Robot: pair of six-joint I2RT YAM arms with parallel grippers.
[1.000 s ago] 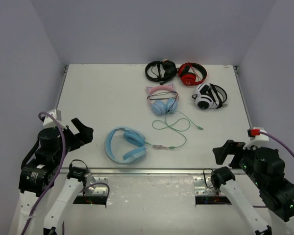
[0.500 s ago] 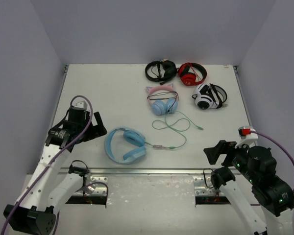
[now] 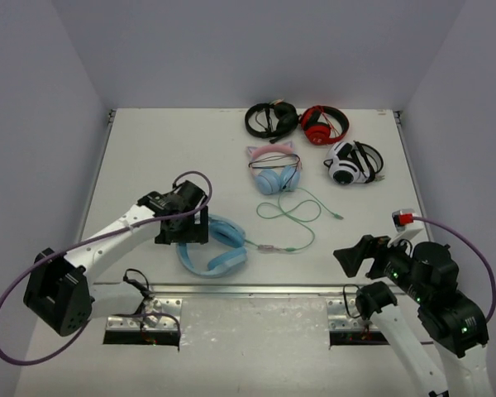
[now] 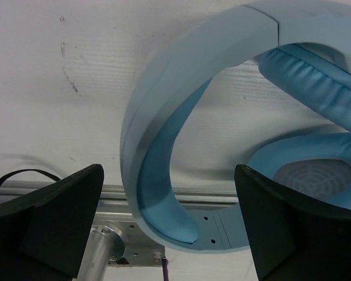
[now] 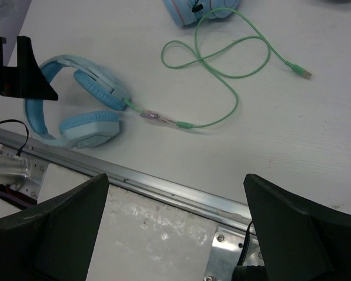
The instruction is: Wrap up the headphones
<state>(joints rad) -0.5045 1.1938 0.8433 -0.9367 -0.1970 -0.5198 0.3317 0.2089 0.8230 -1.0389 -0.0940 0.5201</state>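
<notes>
The light blue headphones (image 3: 219, 248) lie flat just behind the metal rail (image 3: 256, 289), their pale green cable (image 3: 291, 217) trailing farther from it. The left gripper (image 3: 182, 235), jaws spread wide and holding nothing, straddles the headband (image 4: 141, 126) just behind the rail. The right gripper (image 3: 354, 256), equally wide and empty, hovers near the rail's right part.

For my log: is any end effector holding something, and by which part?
Nothing is held: left end effector open over the headphones, right end effector open, away.
</notes>
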